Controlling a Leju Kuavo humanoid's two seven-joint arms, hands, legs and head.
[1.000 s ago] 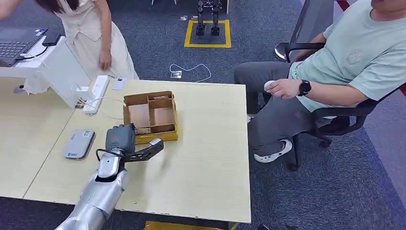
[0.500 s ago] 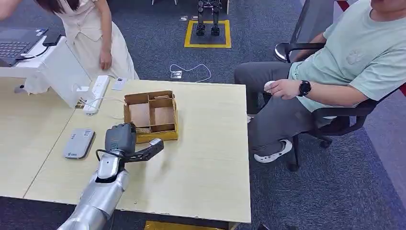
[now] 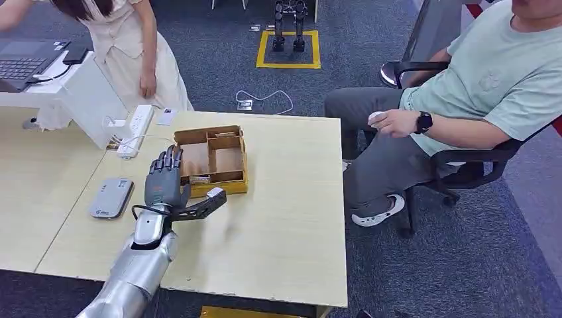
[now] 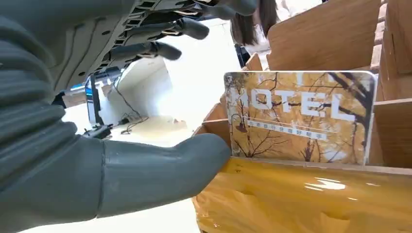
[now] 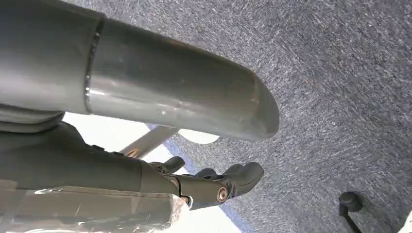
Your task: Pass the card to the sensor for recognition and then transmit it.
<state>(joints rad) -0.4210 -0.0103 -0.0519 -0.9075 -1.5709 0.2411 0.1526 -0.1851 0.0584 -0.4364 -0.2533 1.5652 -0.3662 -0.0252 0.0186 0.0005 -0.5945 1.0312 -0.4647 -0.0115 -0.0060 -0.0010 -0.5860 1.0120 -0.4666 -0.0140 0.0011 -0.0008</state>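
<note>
A silver metal left arm with a rounded, jointed forearm is seen in the head view, ending in a dark grey left hand (image 3: 164,182) with black segmented fingers. A black cable is looped at the wrist. Up close, a ribbed grey cover, a thick smooth grey thumb (image 4: 160,167) and darker fingers (image 4: 160,48) are shown.

Left hand (image 3: 164,180), fingers spread: box (image 3: 213,159) wall directly ahead, card (image 4: 301,116) upright behind the front wall. Bare surface (image 3: 285,218) right of box. Reader (image 3: 110,197) and power strip (image 3: 136,130) on the left.
</note>
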